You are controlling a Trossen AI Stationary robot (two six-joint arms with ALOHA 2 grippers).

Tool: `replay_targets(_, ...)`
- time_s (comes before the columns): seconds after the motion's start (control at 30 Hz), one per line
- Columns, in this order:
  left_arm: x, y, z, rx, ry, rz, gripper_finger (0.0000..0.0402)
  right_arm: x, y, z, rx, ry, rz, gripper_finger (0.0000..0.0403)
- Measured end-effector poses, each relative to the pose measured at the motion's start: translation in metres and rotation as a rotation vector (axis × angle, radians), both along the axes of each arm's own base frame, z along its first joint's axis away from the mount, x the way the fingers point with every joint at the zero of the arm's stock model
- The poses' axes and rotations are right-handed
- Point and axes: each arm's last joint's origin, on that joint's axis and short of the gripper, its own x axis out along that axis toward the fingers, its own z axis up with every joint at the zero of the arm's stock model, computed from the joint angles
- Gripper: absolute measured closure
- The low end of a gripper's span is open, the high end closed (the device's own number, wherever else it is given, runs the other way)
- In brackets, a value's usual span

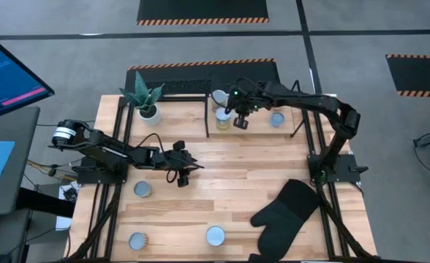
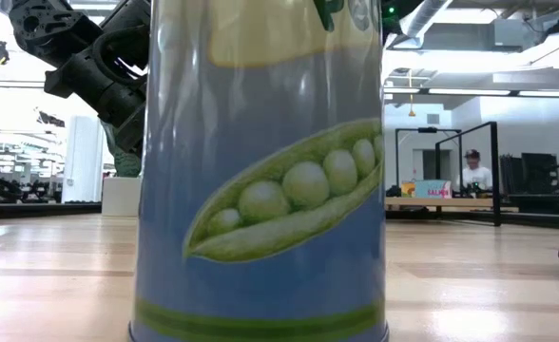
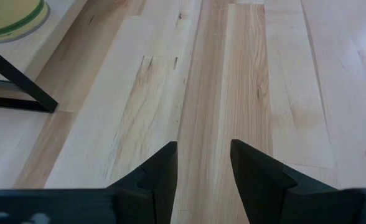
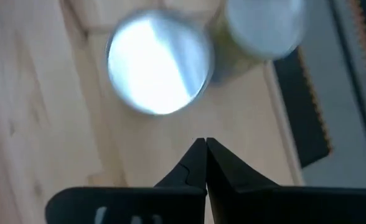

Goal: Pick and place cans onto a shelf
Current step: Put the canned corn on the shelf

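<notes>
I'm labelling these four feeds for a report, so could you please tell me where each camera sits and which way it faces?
High view: overhead, looking straight down at the table, shelf, both arms.
Low view: table-top height, facing the room; a pea can fills it, an arm upper left.
Left wrist view: faces the tabletop past the open left gripper.
Right wrist view: faces down at two cans past the shut right gripper.
Shared: high and right wrist views both show those shelf cans.

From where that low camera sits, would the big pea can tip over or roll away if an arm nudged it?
Probably neither at first. The pea can stands upright on a flat end on the level wooden table, so a gentle push likely slides it. It looks taller than wide, so a high shove might topple it. Once on its round side it would likely roll.
</notes>
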Motion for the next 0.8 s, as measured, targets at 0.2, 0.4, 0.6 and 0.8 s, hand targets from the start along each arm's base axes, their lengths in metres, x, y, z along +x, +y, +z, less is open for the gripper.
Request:
replay_targets(0.2,0.0,0.0,0.0,0.0,0.0,0.0,0.0262,0.0,0.003,-0.022,0.009,0.008,0.005,0.0375)
replay_targets(0.4,0.0,0.0,0.0,0.0,0.0,0.0,0.0262,0.003,0.004,-0.028,-0.002,-0.022,0.012,0.038)
replay_targets(0.6,0.0,0.0,0.0,0.0,0.0,0.0,0.0262,0.005,0.006,-0.028,0.016,-0.039,0.029,0.0379)
replay_targets(0.8,0.0,0.0,0.0,0.0,0.0,0.0,0.0262,0.009,0.008,-0.035,0.033,-0.03,0.045,0.0375)
